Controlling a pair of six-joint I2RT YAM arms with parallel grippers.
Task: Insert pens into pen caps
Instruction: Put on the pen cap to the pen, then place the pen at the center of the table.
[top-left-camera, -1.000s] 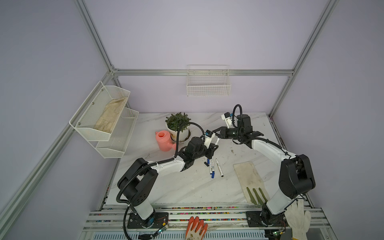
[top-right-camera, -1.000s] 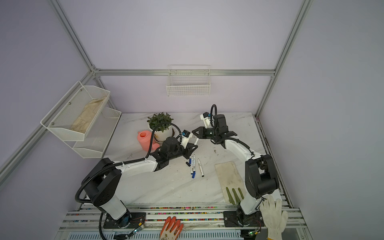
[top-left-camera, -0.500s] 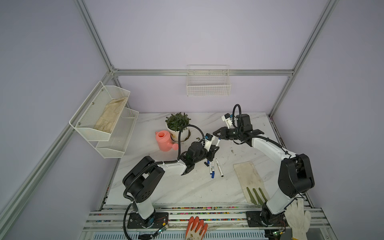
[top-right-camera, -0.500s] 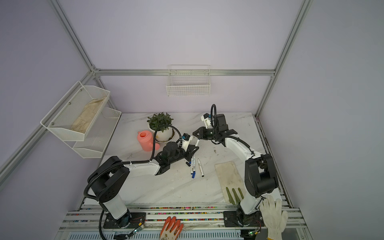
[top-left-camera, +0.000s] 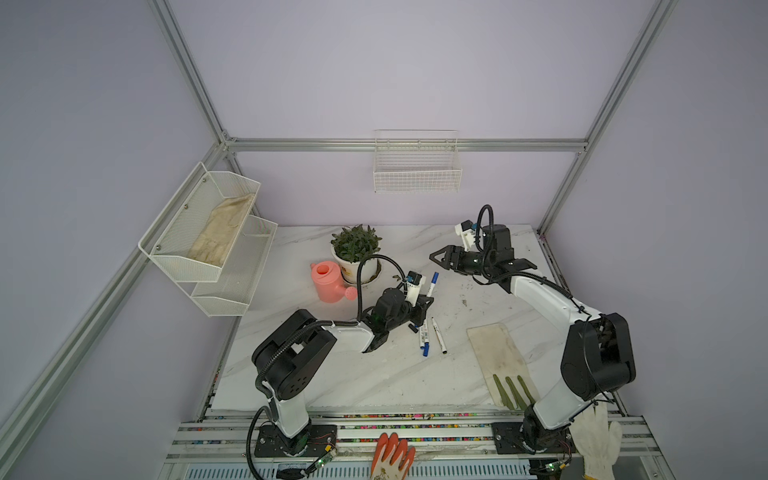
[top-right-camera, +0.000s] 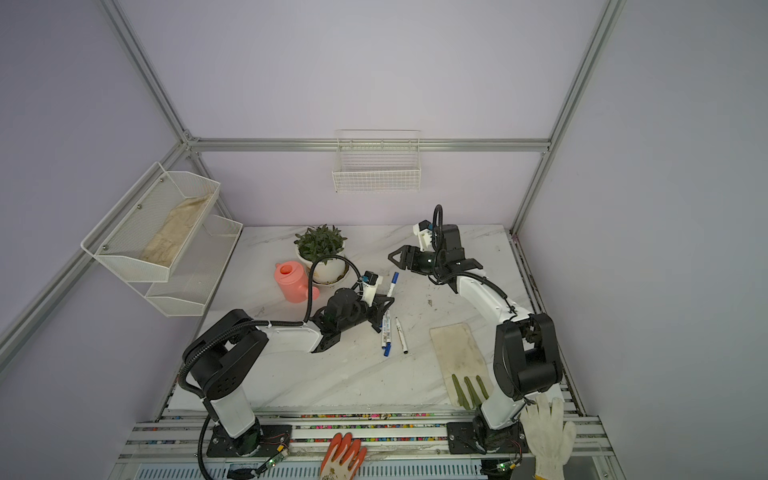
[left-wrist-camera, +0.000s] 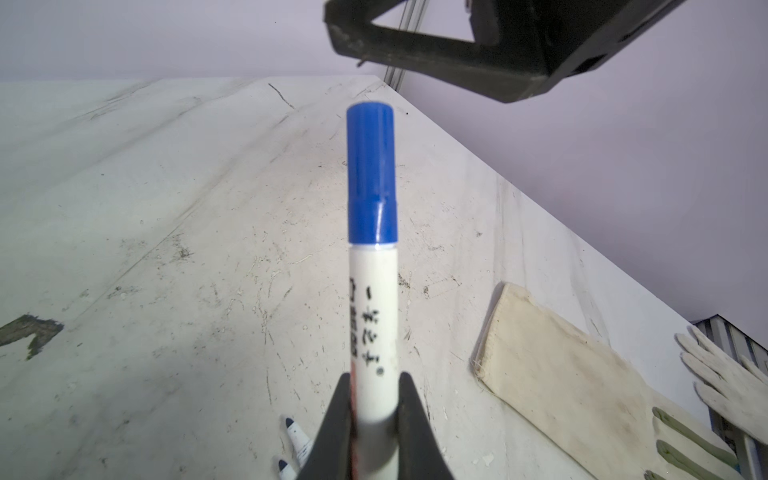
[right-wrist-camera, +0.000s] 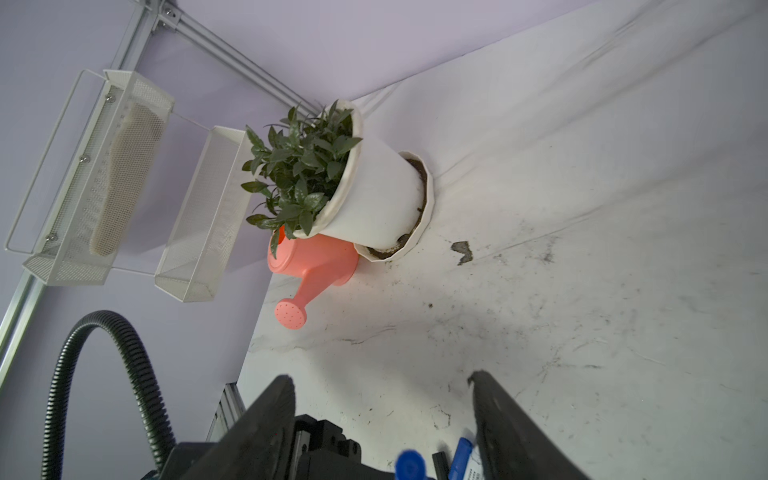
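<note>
Because the coming move depends on direction, read the scene from the front of the table (top-left-camera: 365, 374) outward. Nearest the front lie the loose pens, a blue-ended pen (top-left-camera: 423, 340) and a black-ended pen (top-left-camera: 438, 337). They are side by side, with their long axes running roughly front to back. Whether a further pen lies against the blue-ended one cannot be told at this size.

Just behind them is the left gripper (left-wrist-camera: 374, 388), clamped on the white barrel of the held pen (left-wrist-camera: 374, 303). The barrel rises out of the jaws at a tilt, away from the left arm and toward the back of the table. A blue cap (left-wrist-camera: 371, 174) sits on its far end, seated against the barrel, so this pen is judged capped.

Beyond the cap end, and apart from it, is the right gripper (right-wrist-camera: 378, 380). Its jaws stand wide with nothing between them. In both top views it hovers above the table.

Governing relation: the held pen's long axis points from the left gripper toward the right gripper, cap end leading, with clear air between them. The loose pens lie nearer the left arm. Judgement: the right arm must travel forward and down to reach them, while the left arm need only lower the held pen beside them.
</note>
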